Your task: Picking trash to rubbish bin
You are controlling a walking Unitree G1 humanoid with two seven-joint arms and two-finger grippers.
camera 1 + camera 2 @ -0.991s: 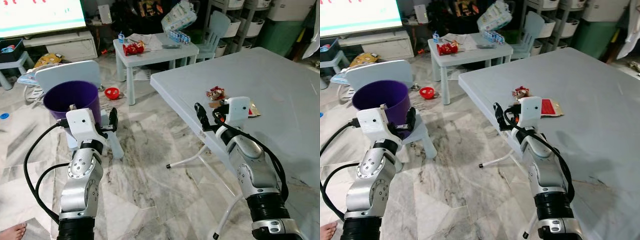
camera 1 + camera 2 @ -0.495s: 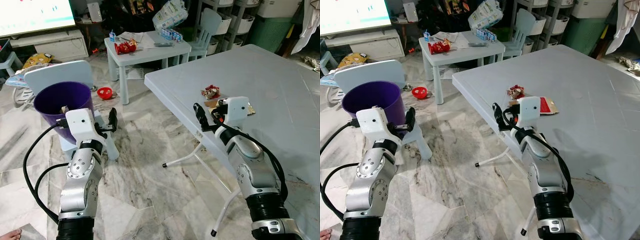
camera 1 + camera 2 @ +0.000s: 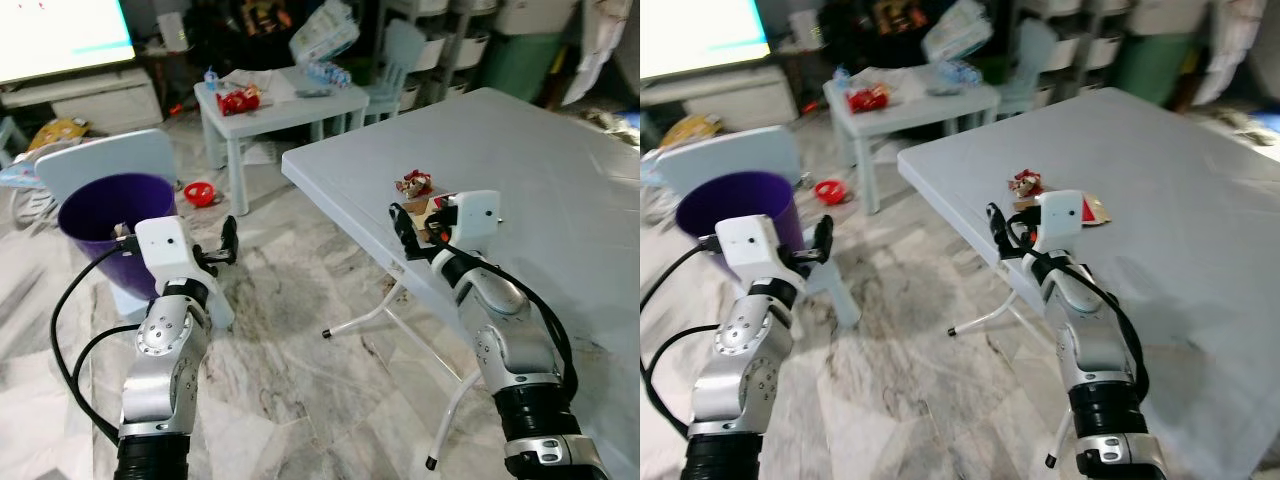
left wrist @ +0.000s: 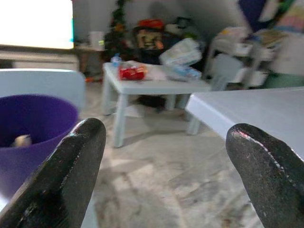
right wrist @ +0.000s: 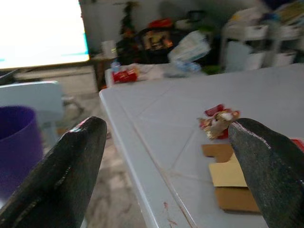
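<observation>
Head views: the right gripper (image 3: pixel 418 226) hangs at the near corner of the grey desk (image 3: pixel 560 190), fingers spread and empty, just short of the trash. The trash, a crumpled wrapper (image 3: pixel 412 185) and a flat brown packet (image 3: pixel 1088 210), lies on the desk near that corner. The left gripper (image 3: pixel 222 243) is held beside the purple bin (image 3: pixel 95 212), fingers apart, holding nothing.

Left wrist view: spread fingers (image 4: pixel 71 166) frame the floor and the small table; to the left is the bin (image 4: pixel 33 118), which has one small pale scrap inside.

Right wrist view: released fingers (image 5: pixel 66 171) frame the wrapper (image 5: pixel 218 121) and a brown card piece (image 5: pixel 230 178) on the desk.

Judgement: the task is early; this trash is not yet picked and all of it remains to be binned.
</observation>
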